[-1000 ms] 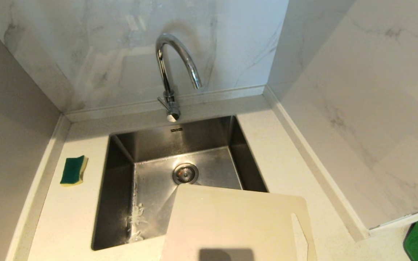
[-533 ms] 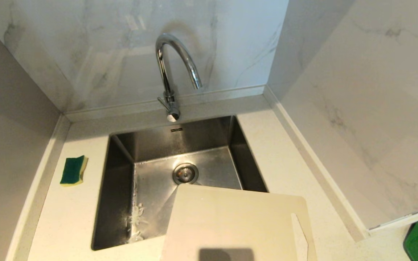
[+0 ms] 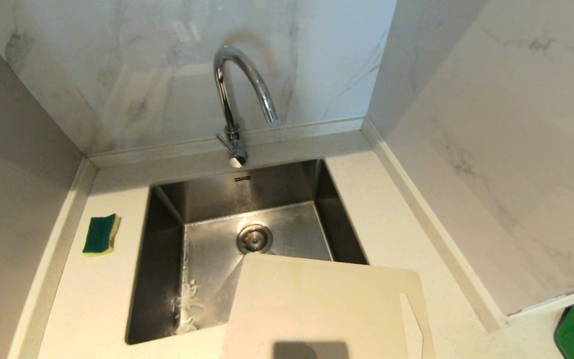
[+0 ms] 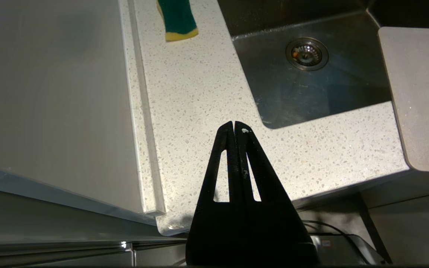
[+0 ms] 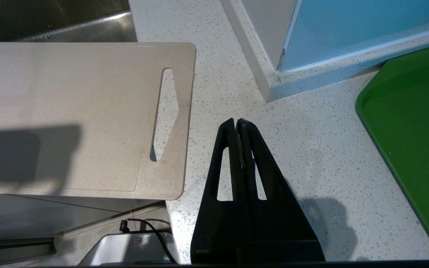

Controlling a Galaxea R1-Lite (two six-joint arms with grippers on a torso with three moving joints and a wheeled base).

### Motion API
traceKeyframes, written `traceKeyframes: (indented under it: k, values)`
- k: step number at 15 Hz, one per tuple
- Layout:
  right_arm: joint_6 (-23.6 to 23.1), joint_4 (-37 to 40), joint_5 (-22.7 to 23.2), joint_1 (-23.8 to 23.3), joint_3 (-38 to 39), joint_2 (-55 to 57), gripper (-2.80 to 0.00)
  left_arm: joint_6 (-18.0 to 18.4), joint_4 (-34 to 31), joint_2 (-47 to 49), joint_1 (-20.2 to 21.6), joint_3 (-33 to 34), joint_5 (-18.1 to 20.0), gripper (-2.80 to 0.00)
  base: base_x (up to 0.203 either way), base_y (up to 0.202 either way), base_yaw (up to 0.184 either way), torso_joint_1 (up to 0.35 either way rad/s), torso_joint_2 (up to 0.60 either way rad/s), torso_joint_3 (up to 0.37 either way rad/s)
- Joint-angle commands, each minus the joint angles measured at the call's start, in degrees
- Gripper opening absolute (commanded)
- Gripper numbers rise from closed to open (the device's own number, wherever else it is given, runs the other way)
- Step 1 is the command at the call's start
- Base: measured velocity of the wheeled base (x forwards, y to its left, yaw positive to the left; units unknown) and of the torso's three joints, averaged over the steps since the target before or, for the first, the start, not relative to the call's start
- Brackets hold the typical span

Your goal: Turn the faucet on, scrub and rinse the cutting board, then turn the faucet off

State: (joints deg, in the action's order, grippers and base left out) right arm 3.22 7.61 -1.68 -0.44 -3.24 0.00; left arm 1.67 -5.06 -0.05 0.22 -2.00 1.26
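Observation:
The chrome gooseneck faucet (image 3: pixel 239 94) rises behind the steel sink (image 3: pixel 167 214), and no water comes from its spout. The cream cutting board (image 3: pixel 317 304) lies flat across the sink's near right corner and the counter, its slot handle on the right (image 5: pixel 166 111). Neither arm shows in the head view. My left gripper (image 4: pixel 234 123) is shut and empty above the counter's front edge, left of the sink. My right gripper (image 5: pixel 236 121) is shut and empty over the counter, just right of the board.
A green-and-yellow sponge (image 3: pixel 100 234) lies on the counter left of the sink. A green tray (image 5: pixel 415 123) sits at the far right. Marble walls close in the back and right. The sink drain (image 3: pixel 254 238) is uncovered.

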Motion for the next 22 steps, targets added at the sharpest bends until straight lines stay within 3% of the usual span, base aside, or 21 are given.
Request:
traceKeyframes:
  k: [1,22]
  values:
    - [0.0,0.0,0.0,0.0,0.0,0.0,-2.80,-0.4,0.0,0.1,0.0,0.2,-0.2,-2.80,0.000,0.000,0.000,0.000,0.00,0.000]
    - [0.0,0.0,0.0,0.0,0.0,0.0,-2.80,-0.4,0.0,0.1,0.0,0.2,-0.2,-2.80,0.000,0.000,0.000,0.000,0.00,0.000]
